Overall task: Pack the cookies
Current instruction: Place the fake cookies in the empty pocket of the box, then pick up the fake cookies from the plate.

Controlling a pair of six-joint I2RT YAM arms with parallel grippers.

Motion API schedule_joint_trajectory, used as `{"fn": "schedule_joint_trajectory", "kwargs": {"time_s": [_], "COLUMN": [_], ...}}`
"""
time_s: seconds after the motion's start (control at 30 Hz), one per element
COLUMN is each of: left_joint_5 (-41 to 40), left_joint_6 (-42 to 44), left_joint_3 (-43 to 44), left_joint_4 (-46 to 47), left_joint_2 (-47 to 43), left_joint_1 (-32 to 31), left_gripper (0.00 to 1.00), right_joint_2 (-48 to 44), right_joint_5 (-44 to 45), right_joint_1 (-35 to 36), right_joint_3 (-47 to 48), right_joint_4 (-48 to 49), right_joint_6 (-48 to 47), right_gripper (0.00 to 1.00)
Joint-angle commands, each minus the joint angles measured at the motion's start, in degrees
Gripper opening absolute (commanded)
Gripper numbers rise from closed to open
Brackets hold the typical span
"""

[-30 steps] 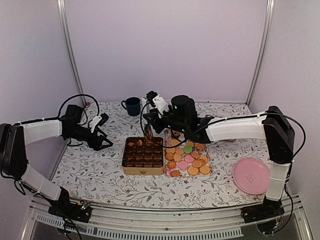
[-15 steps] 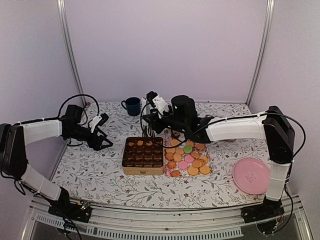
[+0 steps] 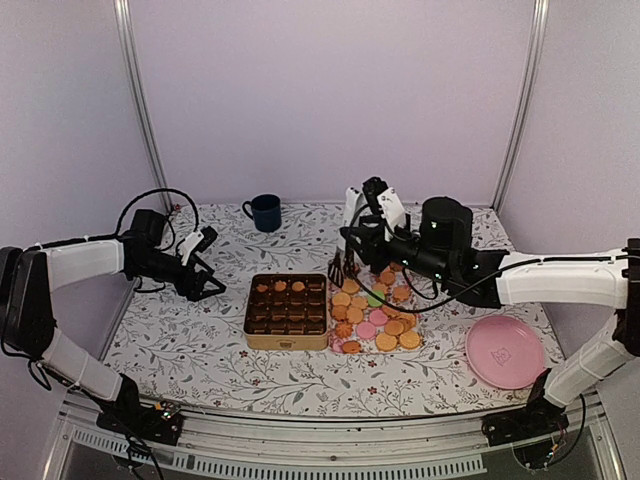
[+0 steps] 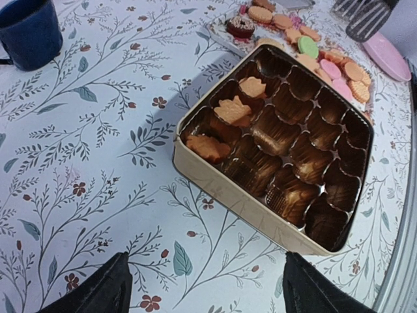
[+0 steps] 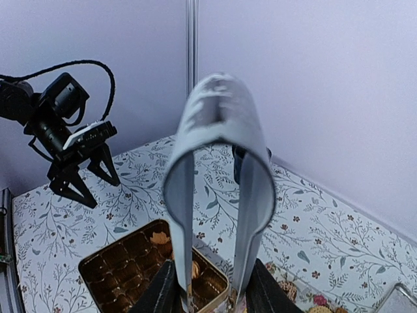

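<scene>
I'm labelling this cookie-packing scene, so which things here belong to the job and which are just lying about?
Part of the job:
cookies
compartmented tin, three cookies already in it
tongs, held in the right gripper

Just lying about:
blue mug
pink plate

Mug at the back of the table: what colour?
The mug is dark blue, clearest in the left wrist view.

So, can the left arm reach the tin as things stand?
Probably yes. Its open end effector faces the tin across bare table, with nothing between them. The tongs hang near the tin's far right corner, away from that path.
</scene>
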Motion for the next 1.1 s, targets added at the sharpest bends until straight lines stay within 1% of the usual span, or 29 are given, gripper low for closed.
{"fn": "schedule_joint_trajectory", "kwargs": {"time_s": [0.0, 0.1, 0.23, 0.8, 1.07], "left_joint_5": [0.2, 0.2, 0.5, 0.3, 0.5], "left_joint_6": [0.9, 0.6, 0.1, 0.8, 0.9], "left_joint_3": [0.2, 0.5, 1.2, 1.6, 1.5], "left_joint_4": [-0.6, -0.7, -1.0, -1.8, -1.7], "left_joint_2": [-1.7, -1.5, -1.2, -1.6, -1.3], "left_joint_1": [0.5, 0.5, 0.5, 0.5, 0.5], "left_gripper": [0.80, 0.80, 0.80, 0.80, 0.80], "right_joint_2": [-6.0, -8.6, -8.7, 1.7, 2.7], "right_joint_5": [2.9, 3.3, 3.5, 3.9, 3.3], "right_joint_1": [-0.3, -0.3, -0.2, -1.9, -1.9], "right_joint_3": [-8.1, -11.7, -13.1, -9.6, -11.7], "right_joint_4": [0.8, 0.9, 1.2, 5.9, 6.0], "right_joint_6": [4.9, 6.9, 8.1, 6.8, 7.7], "right_gripper": [0.34, 0.35, 0.35, 0.38, 0.38]}}
